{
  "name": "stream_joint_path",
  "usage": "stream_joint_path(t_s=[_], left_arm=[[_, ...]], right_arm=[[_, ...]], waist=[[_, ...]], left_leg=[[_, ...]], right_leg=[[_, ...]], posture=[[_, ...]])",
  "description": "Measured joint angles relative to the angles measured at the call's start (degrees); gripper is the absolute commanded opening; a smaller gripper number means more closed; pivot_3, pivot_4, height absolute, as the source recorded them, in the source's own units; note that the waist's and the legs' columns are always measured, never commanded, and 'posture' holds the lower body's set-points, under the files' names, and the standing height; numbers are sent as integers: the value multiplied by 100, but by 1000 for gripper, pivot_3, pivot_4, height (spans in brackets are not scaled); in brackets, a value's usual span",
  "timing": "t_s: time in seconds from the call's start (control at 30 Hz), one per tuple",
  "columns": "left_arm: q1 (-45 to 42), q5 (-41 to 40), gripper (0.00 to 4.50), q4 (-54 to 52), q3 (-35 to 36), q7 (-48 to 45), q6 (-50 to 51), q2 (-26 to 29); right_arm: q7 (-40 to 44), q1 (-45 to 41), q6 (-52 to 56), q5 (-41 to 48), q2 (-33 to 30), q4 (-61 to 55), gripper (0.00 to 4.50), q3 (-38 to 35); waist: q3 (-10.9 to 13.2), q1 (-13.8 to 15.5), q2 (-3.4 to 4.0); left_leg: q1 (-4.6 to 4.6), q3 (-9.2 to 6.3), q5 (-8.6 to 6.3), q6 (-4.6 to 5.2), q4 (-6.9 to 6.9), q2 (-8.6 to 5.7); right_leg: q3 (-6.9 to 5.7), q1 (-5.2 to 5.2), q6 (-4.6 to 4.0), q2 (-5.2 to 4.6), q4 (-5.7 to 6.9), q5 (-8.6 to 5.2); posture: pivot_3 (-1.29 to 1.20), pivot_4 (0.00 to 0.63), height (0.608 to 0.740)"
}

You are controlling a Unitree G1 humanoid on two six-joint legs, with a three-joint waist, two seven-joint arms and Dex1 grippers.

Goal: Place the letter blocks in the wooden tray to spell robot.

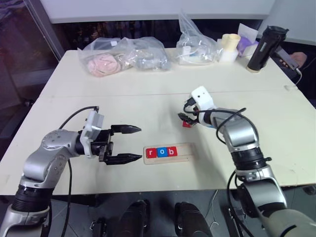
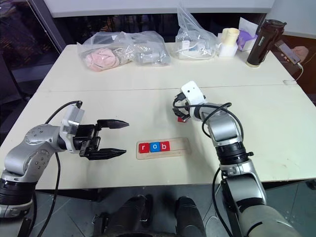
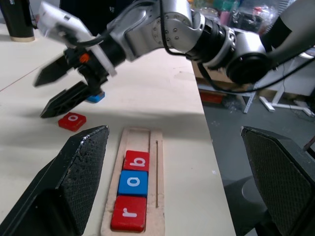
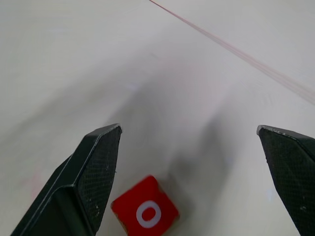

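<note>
Table (image 1: pixel 148 106): pale top, carrying everything noted below

Clear plastic bags (image 1: pixel 126 55) and a dark bottle (image 1: pixel 265 48) along the far edge, well beyond both grippers

Wooden tray (image 1: pixel 183 152): lies flat just past the fingertips of the left gripper (image 1: pixel 129 143), not touching them. Three letter blocks fill the end nearest that gripper, in order outward from it: red r (image 3: pixel 129 213), blue o (image 3: pixel 133 182), red b (image 3: pixel 137 161). The tray's other end is bare wood

Left gripper: level, pointing toward the tray, fingers spread wide, nothing between them

Right gripper (image 3: pixel 61 87): beyond the tray, tilted down toward the table, fingers spread, holding nothing

Loose red o block (image 4: pixel 144 212): flat on the table, just below the right gripper's fingertips, nearer one finger (image 4: pixel 88 169) than the other, untouched. In the left wrist view it sits just beside the tray's far end

Blue block (image 3: pixel 96 97): on the table behind the right gripper's fingers, partly hidden; letter not readable
</note>
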Motion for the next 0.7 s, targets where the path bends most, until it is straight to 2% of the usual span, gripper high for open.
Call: stream_joint_path(t_s=[0.17,0.3,0.5,0.7], left_arm=[[22,45,4500,3,-5,9,-4,-11],[23,51,4500,3,-15,13,-4,-18],[13,59,4500,3,-37,36,-4,-67],[13,112,4500,3,-37,107,-19,-94]], right_arm=[[-703,169,1815,23,826,-1439,4452,-183],[-1107,216,2455,24,1079,-1678,4452,-318],[-1510,250,2597,41,1403,-1559,4452,-423],[-1864,230,2158,72,1619,-912,4452,-686]], waist=[[-2,-18,2],[-2,-21,2],[-2,-120,2],[-2,-148,2]], left_leg=[[0,-1,5,-7,-9,1],[2,-1,12,-16,-7,0],[9,-1,13,-16,-7,0],[18,-1,15,-18,-14,1]], right_leg=[[0,-13,1,0,23,1],[-1,-15,-13,-1,36,-5],[-1,-14,-12,0,46,-4],[-1,-12,-2,3,51,2]], posture=[[0,150,738],[0,150,738],[0,150,738],[0,150,738]])
